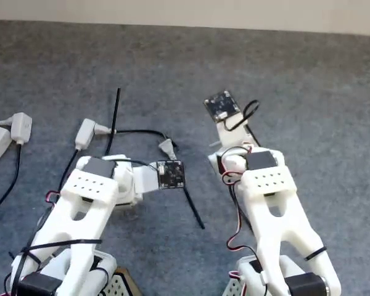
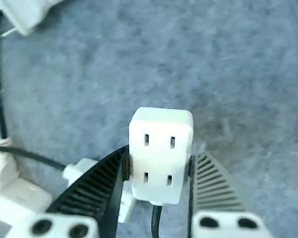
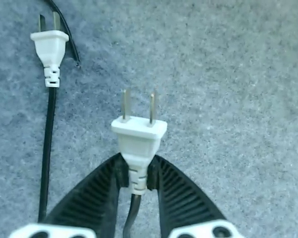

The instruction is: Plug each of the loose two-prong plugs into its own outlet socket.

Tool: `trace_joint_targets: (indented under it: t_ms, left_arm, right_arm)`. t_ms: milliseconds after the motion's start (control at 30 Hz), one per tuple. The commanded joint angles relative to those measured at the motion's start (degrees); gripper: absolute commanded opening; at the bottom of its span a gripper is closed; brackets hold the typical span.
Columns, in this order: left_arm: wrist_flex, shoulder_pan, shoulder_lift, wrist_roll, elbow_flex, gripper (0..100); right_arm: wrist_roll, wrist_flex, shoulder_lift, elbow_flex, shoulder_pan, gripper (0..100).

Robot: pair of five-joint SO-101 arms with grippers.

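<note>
A: Now, the left gripper (image 2: 160, 157)?
B: Clamped on a white outlet socket (image 2: 160, 144), left of centre on the grey carpet (image 2: 248, 64).
A: Right gripper (image 3: 137, 166)?
B: Pinching a two-prong plug (image 3: 139, 131) by its neck, prongs pointing far. A second plug (image 3: 49, 44) lies loose to its left.

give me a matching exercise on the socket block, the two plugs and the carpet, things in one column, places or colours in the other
Things
1. socket block
2. plug nearer the right wrist camera
3. plug farther from that camera
4. carpet

Place or colour
A. grey
B. lying loose on the carpet
C. gripped between the left jaws
D. gripped between the right jaws

Pairs: 1-C, 2-D, 3-B, 4-A
</note>
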Motion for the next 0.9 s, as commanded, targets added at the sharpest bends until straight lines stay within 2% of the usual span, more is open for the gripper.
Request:
trace_joint_targets:
  t_ms: [0,133,267,367,500,600,733,800,867]
  left_arm:
    - [-2.73,1.01,-0.13,-0.26,1.89,0]
    - [-8.62,1.54,-0.13,5.01,5.23,3]
    - [-10.20,0.57,-0.48,8.88,5.14,24]
    - [-10.37,1.10,-0.75,9.14,5.05,41]
    - [-10.20,0.92,-0.84,9.23,4.18,53]
    - [-10.20,0.75,-0.84,9.14,3.30,57]
    - [-10.20,-0.92,-0.84,9.14,1.36,58]
    - [-10.20,-3.82,-0.84,9.32,-0.13,55]
    - [-10.20,-8.22,-0.84,9.49,-1.89,48]
  right_arm:
    - [-0.62,-0.92,-0.40,-0.13,-2.59,0.5]
    - [-0.62,-0.92,-0.40,-0.13,-2.59,0.5]
    - [-0.62,-0.75,-0.40,-0.13,-2.59,0.5]
    - [-0.62,-0.75,-0.40,-0.13,-2.59,0.5]
    - [-0.62,-0.75,-0.40,-0.04,-2.59,0.5]
    - [-0.62,-0.75,-0.40,-0.04,-2.59,0.5]
    - [-0.35,-0.75,3.21,-0.31,-2.86,0.5]
    - [-0.35,-0.66,6.90,-0.66,-3.91,0.5]
    - [-0.53,-0.66,9.27,-1.89,-4.97,0.5]
